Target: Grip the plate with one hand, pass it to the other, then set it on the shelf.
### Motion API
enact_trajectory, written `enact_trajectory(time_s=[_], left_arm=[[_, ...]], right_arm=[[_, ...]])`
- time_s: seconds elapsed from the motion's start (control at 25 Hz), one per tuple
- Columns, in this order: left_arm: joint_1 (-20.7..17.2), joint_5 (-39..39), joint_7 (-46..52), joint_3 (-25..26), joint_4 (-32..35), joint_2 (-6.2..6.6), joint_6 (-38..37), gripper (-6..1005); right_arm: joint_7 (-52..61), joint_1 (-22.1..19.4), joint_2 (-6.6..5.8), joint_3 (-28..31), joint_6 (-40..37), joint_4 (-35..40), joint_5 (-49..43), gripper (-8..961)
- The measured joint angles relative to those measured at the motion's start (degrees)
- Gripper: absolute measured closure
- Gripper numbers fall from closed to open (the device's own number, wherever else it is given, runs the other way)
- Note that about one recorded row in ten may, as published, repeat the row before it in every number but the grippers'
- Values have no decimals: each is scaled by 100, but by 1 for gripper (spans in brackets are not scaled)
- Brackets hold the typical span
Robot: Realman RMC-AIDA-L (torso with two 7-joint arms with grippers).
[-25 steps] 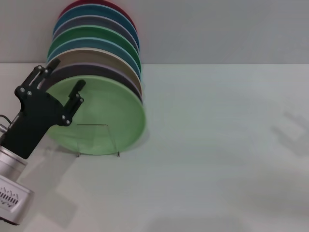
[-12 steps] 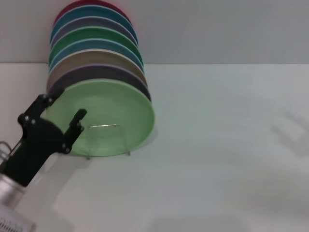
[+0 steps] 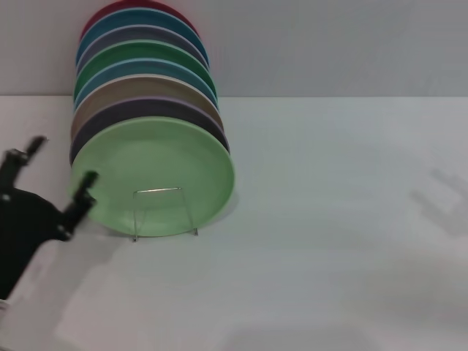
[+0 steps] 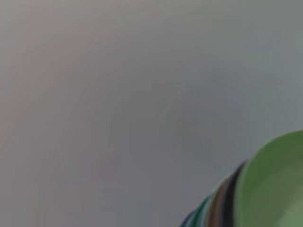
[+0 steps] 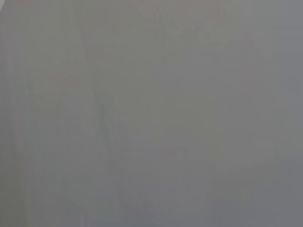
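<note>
Mint plate (image 3: 157, 172) is seen propped on wire shelf (image 3: 164, 212), front of stack; left claw (image 3: 53, 172) spread, empty, just beside. Task appears done; right claw unseen.

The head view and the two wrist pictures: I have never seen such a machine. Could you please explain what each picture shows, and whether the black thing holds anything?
This is a robot with two arms. The head view looks down from a camera on its head at a pale table. The black thing at the left edge is the left claw; its fingers are spread open and hold nothing. It sits beside the light green plate, apart from it. That plate stands upright at the front of a row of coloured plates, leaning in a small wire shelf. The left wrist picture, from a camera on that arm, shows only the green plate's edge and some plates behind it. The right wrist picture shows only plain grey; the right claw appears in no picture.
</note>
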State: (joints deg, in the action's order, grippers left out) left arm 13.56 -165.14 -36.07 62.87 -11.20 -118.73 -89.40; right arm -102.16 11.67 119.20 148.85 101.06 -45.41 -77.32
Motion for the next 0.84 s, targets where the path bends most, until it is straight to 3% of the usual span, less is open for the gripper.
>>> enact_trajectory(time_s=[0.16,0.32,0.64,0.84], left_arm=[[-39,59,374,449,-40,-25,13,191],[-35,445,1667,836,-16,-13,63,191],[-83,1511,2933,846,5,-33,212,191],[-181,1613,3066,723,-2,-37,174,191]], right_arm=[[-406,-71,27,16,-3,53,22,197],[-1592,-174,66,5,-298,511,193,197],[-2896,-137,69,-8,-877,1455,413,196],[-3769,-111,69,3,-886,1958,431,195]])
